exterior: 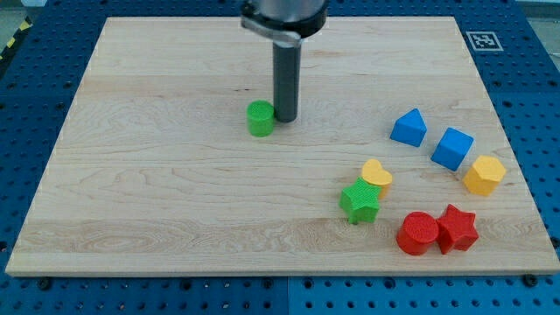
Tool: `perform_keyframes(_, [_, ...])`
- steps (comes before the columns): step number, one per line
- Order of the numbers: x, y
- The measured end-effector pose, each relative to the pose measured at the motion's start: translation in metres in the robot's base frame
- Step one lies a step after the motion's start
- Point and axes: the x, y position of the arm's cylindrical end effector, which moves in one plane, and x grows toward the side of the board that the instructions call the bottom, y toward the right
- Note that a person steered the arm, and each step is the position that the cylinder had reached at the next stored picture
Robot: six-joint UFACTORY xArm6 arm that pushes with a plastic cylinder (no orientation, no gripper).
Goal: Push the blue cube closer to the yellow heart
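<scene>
The blue cube (452,148) lies at the view's right, between a blue wedge-shaped block (409,128) up-left of it and a yellow hexagonal block (484,174) down-right of it. The yellow heart (376,173) lies left and a little below the cube, touching a green star (360,202). My tip (285,117) rests on the board near the top middle, right beside a green cylinder (260,118), far left of the blue cube.
A red cylinder (417,234) and a red star (457,228) sit together at the lower right. The wooden board (175,192) lies on a blue perforated table; a marker tag (483,40) sits off its top right corner.
</scene>
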Motion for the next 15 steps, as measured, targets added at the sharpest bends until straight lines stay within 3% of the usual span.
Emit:
perform_keyframes(1, [0.006,-0.034])
perform_keyframes(3, [0.015,0.052])
perform_keyframes(7, [0.043,0.086])
perform_keyframes(10, [0.067,0.169])
perform_keyframes(13, [0.124,0.235])
perform_keyframes(15, [0.114,0.314])
